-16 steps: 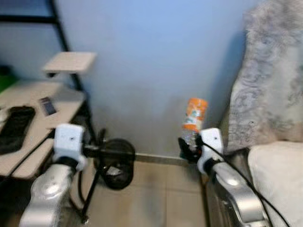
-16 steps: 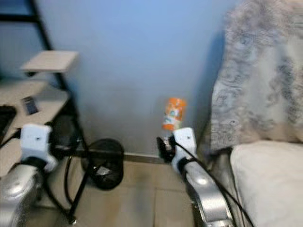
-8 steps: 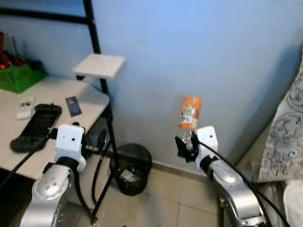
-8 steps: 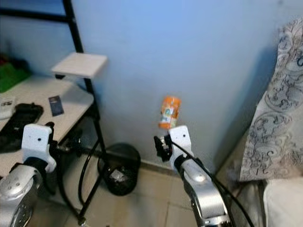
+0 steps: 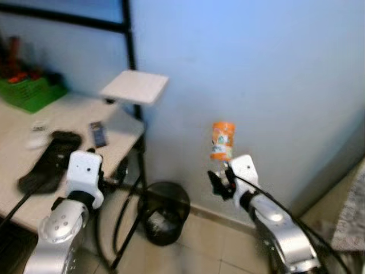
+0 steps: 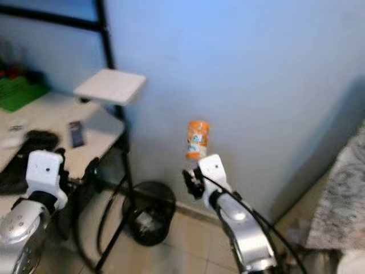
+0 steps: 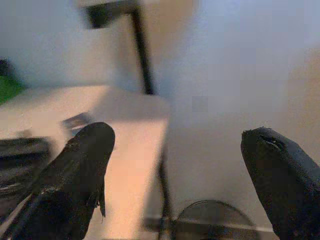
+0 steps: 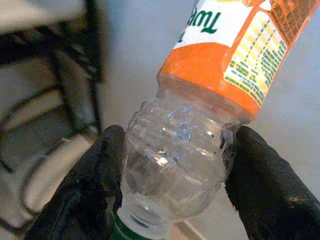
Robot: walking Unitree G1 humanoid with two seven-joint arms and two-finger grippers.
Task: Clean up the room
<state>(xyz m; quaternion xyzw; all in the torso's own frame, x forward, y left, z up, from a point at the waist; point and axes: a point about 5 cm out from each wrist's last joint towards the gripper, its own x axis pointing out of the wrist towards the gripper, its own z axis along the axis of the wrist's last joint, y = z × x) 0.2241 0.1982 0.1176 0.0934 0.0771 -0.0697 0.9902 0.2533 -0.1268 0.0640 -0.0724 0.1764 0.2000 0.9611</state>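
Pale blue wall [image 5: 274, 68] ahead, desk [image 5: 34, 165] at left, round black bin [image 5: 165, 212] on the tiled floor below. Right gripper [image 8: 172, 200] clamped on an upside-down bottle [image 5: 222, 142], orange label up, held above and right of the bin. Left gripper [image 7: 182, 185] spread wide, apparently empty, near the desk edge.

Bottle [image 8: 200, 100], clear plastic, orange label: partial green lettering "Tw" on the white panel of the label, remainder cut off. Yellow fine-print block on the label's orange side, too small to read. No other legible text.
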